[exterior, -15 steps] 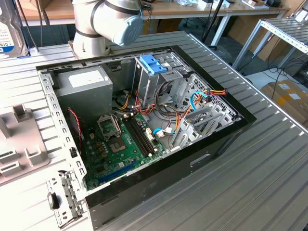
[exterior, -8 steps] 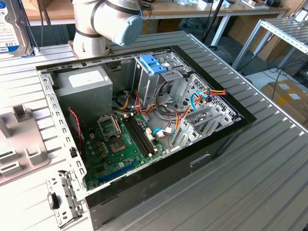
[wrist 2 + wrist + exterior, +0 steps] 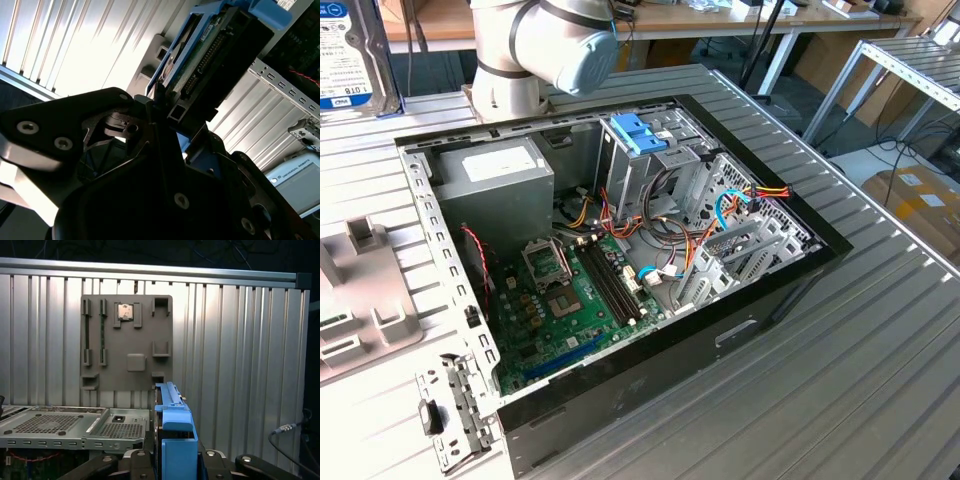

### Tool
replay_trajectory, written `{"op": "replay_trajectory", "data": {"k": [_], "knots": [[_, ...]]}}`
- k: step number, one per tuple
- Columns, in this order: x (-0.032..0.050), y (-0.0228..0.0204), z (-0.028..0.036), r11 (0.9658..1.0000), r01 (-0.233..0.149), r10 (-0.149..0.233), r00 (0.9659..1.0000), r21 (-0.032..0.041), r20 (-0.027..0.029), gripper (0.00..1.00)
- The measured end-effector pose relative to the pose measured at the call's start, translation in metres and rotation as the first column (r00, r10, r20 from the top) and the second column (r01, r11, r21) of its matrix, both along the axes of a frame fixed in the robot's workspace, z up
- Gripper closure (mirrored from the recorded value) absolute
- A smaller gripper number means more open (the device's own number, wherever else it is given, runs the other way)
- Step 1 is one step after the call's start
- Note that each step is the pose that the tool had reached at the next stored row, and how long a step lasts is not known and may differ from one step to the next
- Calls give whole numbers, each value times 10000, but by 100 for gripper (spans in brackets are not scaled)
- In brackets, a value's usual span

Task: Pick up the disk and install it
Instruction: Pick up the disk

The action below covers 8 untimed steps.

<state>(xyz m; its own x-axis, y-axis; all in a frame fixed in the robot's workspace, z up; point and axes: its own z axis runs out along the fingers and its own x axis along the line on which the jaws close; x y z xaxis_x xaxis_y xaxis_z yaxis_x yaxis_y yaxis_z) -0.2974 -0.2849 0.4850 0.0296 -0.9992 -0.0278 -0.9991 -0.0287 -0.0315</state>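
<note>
Closest in the second wrist view: the black gripper (image 3: pixel 172 112), with jaws clamped on one end of the disk (image 3: pixel 210 55). Held edge-on and clear of the worktop (image 3: pixel 75 45), with blue side rails (image 3: pixel 270 15) and a row of connector pins on show. Same grasp in the first wrist view, blue rail foremost, pointing at the slatted aluminium well beyond it. Nearer than those slats, off to one side of the disk: a perforated grey panel of the open computer case (image 3: pixel 65 425). Flat on the slats behind: a grey fixture plate (image 3: pixel 127 342) with pockets and a square chip (image 3: pixel 125 311) in one.

In the exterior view, nearest at the case's seven o'clock: a small metal bracket (image 3: pixel 455 405) lying on the worktop. At nine o'clock, the fixture plate. Inside the case: green motherboard (image 3: pixel 570 300) toward seven o'clock, grey power-supply box (image 3: pixel 495 175) in the ten o'clock corner, drive cage (image 3: pixel 640 135) with blue clips at twelve, a tangle of coloured cables (image 3: pixel 720 220) toward three. Beyond the case near twelve o'clock, the grey joint of the arm (image 3: pixel 545 45). Farther out along ten o'clock, hard against the exterior view's left edge: the disk, upright, white label with blue band facing out, well apart from the cage. Farthest, past the worktop: cardboard box (image 3: pixel 920 200) at three o'clock and metal rack (image 3: pixel 910 60) at two.
</note>
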Motion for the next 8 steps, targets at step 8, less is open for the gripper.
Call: {"op": "replay_trajectory", "data": {"k": [8], "knots": [[117,0,0,10000,1,-1,10000,-6,0,63]]}}
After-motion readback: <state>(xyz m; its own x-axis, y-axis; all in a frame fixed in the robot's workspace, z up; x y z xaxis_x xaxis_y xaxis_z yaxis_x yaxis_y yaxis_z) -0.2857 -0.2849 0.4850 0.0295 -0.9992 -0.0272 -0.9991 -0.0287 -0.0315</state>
